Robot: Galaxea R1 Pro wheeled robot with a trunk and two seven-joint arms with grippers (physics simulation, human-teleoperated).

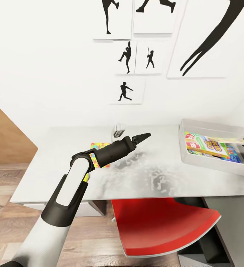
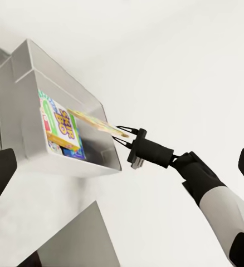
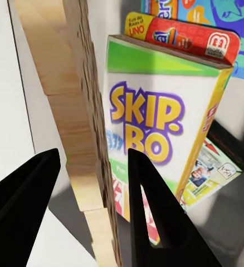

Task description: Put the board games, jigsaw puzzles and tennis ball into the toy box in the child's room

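While the left arm reaches out over the pale grey, mottled counter [image 1: 147, 178], its pincer [image 1: 143, 137] tapers to a dark point in the head view, and whether the jaws are parted or closed cannot be told there. Partly hidden under that forearm lies a flat, brightly patterned jigsaw puzzle [image 1: 98, 147] on the counter top. Just behind the wrist, near the wall, stands a small grey object too unclear to name.

At the counter's right end sits the toy box [image 1: 196, 157], a shallow light-grey plastic tray with flared sides. Inside it lies the glossy "SKIP-BO" board game [image 3: 155, 128], with other printed boxes under and behind it, one red and blue.

The right pincer [image 2: 123, 135] hovers over the tray's far side, open around a thin, flat wooden-looking piece [image 3: 72, 100] with a layered, pale grain edge; the piece slants down into the tray, beside the "SKIP-BO" box.

A red chair [image 1: 162, 226] with a smooth curved seat is tucked under the counter. Black baseball-player silhouette pictures [image 1: 126, 92] hang on the white wall.
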